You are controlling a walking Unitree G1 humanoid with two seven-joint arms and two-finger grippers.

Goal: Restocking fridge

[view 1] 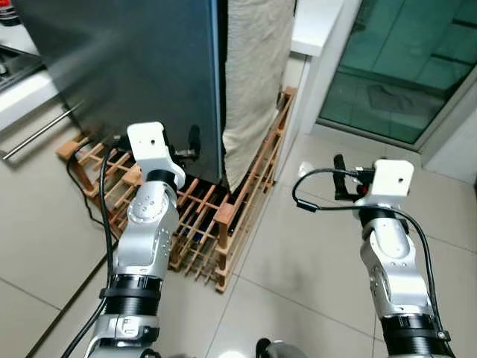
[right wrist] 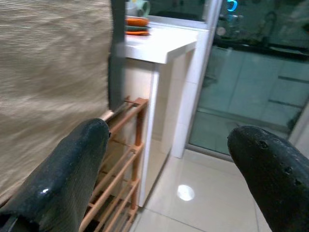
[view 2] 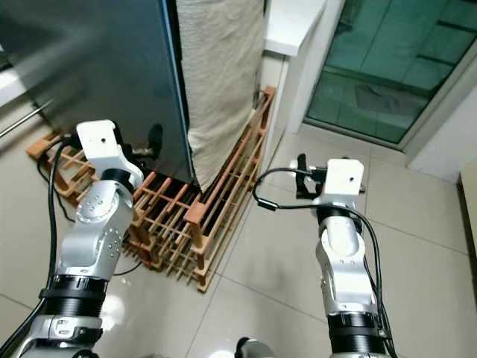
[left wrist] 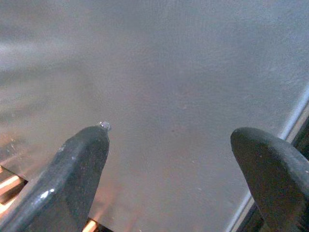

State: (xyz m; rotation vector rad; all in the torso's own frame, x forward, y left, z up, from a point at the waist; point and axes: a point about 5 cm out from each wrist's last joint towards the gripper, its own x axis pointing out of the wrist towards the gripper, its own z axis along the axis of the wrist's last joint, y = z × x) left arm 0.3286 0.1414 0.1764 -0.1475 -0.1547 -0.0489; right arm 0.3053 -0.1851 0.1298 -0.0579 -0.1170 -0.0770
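Observation:
The fridge (view 1: 127,67) is a tall grey box with its door shut, standing on a low wooden slatted rack (view 1: 223,216). My left gripper (view 1: 191,148) is raised close to the lower right part of the door, near its edge. In the left wrist view the left gripper (left wrist: 171,140) is open, with bare grey door surface between the fingers (left wrist: 82,164). My right gripper (view 1: 341,177) hovers over the tiled floor to the right of the rack. It is open too and holds nothing (right wrist: 169,140).
A beige cloth (view 1: 253,74) hangs down the fridge's right side. A white counter (right wrist: 159,46) with orange dishes (right wrist: 137,21) stands beyond it, then a glass sliding door (view 1: 402,67). A metal bar handle (view 1: 41,133) and a black cable (view 1: 82,186) are at the left.

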